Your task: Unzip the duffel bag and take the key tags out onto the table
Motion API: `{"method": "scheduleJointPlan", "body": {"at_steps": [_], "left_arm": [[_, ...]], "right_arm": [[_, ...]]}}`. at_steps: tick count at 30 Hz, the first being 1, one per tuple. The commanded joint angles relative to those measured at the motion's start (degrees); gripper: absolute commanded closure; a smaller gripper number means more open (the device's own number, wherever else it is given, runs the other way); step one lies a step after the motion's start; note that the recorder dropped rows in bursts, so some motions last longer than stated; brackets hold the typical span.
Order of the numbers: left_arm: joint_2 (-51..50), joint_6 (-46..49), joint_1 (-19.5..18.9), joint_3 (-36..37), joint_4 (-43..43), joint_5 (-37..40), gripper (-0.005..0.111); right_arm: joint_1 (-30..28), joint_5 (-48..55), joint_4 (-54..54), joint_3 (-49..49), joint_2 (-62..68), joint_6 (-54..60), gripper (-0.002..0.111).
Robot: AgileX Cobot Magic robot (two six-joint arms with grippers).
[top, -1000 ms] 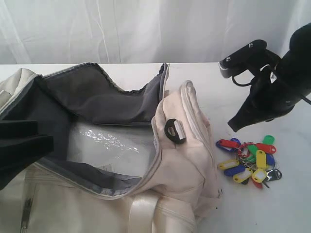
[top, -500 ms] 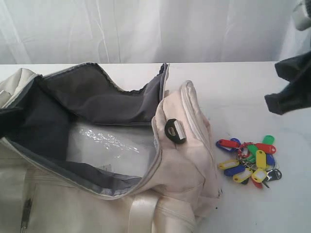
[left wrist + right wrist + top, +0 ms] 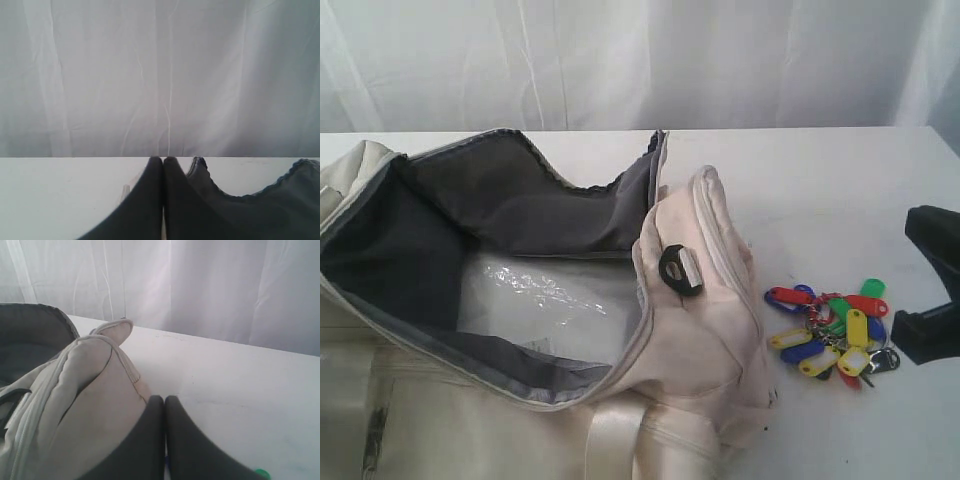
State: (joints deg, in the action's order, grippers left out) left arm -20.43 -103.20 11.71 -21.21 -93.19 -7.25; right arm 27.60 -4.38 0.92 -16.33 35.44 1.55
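Observation:
The cream duffel bag (image 3: 690,340) lies unzipped on the white table (image 3: 820,190), its dark grey lining (image 3: 510,200) showing. The key tags (image 3: 832,332), red, yellow, green and blue, lie in a bunch on the table just right of the bag. A black part of my right arm (image 3: 942,240) sits low at the right edge, beside the tags. My right gripper (image 3: 164,399) is shut and empty, its tips well clear of the bag; a green tag (image 3: 261,473) peeks past it. My left gripper (image 3: 163,160) is shut and empty near the bag's lining edge (image 3: 280,200); it is outside the exterior view.
Crinkled clear plastic film (image 3: 550,300) lies inside the bag. A black buckle (image 3: 680,270) sits on the bag's right end. A pale webbing strap (image 3: 615,440) crosses its front. A white curtain (image 3: 640,60) hangs behind the table.
The right arm has swung away from above the tags and risen at the right edge beside them. The left arm has withdrawn from the bag's left side, out of the exterior view.

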Motion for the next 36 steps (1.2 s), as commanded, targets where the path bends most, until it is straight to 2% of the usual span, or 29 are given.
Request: {"method": "scheduleJointPlan", "body": {"at_steps": [1,7,17,19,22,26,31,36], "left_arm": [[0.62,0.04,-0.06,0.37,-0.57,-3.11,0.107],[0.62,0.04,-0.06,0.37,-0.57,-6.67,0.107],[1.32,-1.78,-0.17,0.49,0.15,-7.38,0.107],[4.1,-1.91,-1.45,0.78,-3.0,-9.99,0.107],[10.78,-2.68,-6.19,2.84,-5.55,-12.63,0.107],[20.43,-8.86,-10.97,7.39,-5.45,-7.37,0.107],[19.84,-14.0,-11.22,9.17,-2.0,-1.7,0.107],[19.76,-12.08,-11.22,9.17,-1.99,-1.58,0.107]], "right_arm": [[-0.28,0.49,-0.46,0.46,-0.47,-0.52,0.108],[-0.28,0.38,-0.46,0.46,-0.47,-0.52,0.108],[-0.28,0.38,-0.59,0.46,-0.47,-1.55,0.108],[-0.28,0.38,-0.59,0.46,-0.47,-1.55,0.108],[-0.28,0.38,-0.59,0.46,-0.47,-1.55,0.108],[-0.28,0.38,-0.59,0.46,-0.47,-1.55,0.108],[-0.28,0.12,-0.92,0.46,-0.64,-1.55,0.108],[-0.28,0.51,-0.92,0.46,-0.64,-1.55,0.108]]}}
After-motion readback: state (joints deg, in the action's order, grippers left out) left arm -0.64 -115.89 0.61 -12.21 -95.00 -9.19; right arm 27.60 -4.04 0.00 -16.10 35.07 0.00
